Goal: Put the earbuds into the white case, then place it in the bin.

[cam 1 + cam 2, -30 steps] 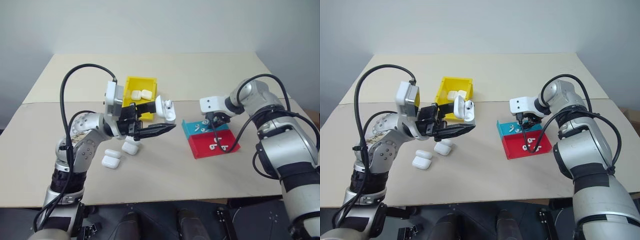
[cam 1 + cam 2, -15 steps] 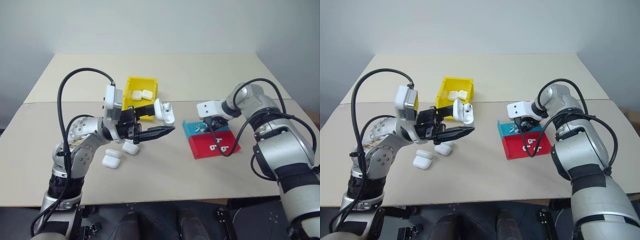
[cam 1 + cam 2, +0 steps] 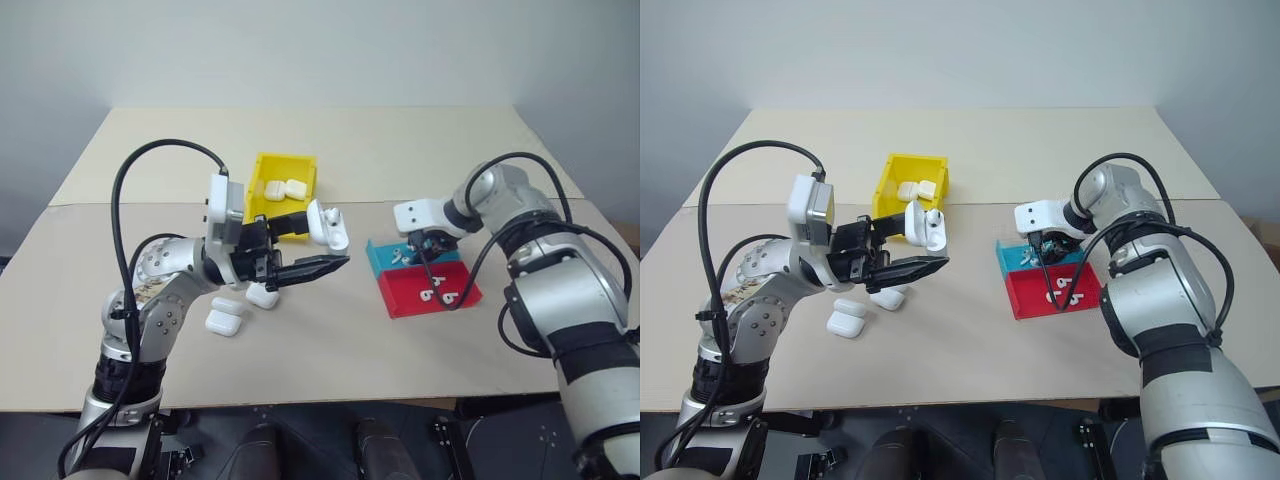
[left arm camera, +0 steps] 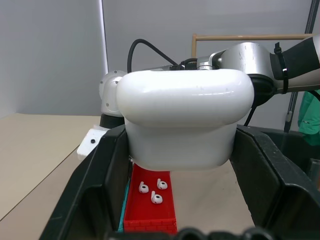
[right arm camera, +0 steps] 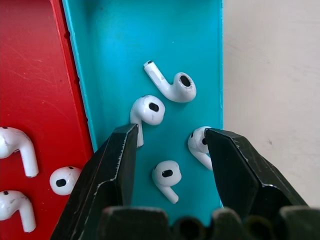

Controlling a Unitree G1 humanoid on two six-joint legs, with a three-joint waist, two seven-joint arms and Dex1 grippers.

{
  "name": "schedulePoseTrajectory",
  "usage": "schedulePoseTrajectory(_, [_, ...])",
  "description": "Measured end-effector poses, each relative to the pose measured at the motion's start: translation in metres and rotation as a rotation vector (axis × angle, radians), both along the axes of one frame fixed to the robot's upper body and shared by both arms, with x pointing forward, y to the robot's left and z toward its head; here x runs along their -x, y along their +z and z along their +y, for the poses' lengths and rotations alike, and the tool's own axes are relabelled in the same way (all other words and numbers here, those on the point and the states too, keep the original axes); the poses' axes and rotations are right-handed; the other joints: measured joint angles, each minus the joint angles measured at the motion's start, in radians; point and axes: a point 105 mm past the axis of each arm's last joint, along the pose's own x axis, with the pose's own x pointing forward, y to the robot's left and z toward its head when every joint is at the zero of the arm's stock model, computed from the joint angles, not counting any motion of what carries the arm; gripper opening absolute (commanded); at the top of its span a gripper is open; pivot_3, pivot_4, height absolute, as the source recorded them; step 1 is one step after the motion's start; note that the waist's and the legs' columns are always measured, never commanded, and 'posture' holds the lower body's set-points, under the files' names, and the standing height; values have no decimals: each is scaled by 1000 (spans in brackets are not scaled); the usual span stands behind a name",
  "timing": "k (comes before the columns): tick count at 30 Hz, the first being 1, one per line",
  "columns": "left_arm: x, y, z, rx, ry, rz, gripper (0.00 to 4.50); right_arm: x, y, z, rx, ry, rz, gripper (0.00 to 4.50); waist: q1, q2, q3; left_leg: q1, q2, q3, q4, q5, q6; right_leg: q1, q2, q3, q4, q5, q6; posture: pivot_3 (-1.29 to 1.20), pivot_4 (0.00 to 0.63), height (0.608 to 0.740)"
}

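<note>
The right end effector [image 5: 170, 150], fingers parted over four earbuds [image 5: 149, 110] in the teal tray [image 5: 105, 50], could pinch two crowded ones together, while the left end effector [image 3: 335, 262] clamps one open white case [image 3: 327, 226] aloft beside the yellow bin [image 3: 270, 165] holding two cases, with three more on the table [image 3: 330, 340].

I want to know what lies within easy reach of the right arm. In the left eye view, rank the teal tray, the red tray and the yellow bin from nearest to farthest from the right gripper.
1. Teal tray: directly under the right gripper.
2. Red tray: adjoining the teal tray, on its near side.
3. Yellow bin: far across the table, on the left arm's side.
</note>
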Motion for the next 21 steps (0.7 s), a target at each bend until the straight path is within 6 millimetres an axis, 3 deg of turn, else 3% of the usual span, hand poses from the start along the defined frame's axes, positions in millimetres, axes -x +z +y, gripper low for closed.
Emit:
schedulePoseTrajectory(8, [0,1,0,-2,-7,-2,2789,-3,27,2,-77,-33,-31,2650,0,0,0,0,0,0,0,0,0,0,0,0,0,0,0,0,150,740])
schedulePoseTrajectory(11, [0,0,0,-5,-7,6,2789,-3,27,1,-75,-35,-30,1819,0,0,0,0,0,0,0,0,0,0,0,0,0,0,0,0,150,740])
schedulePoseTrajectory(21, [0,-1,-1,-7,-7,13,2789,-4,26,0,-77,-49,-27,1819,0,0,0,0,0,0,0,0,0,0,0,0,0,0,0,0,150,740])
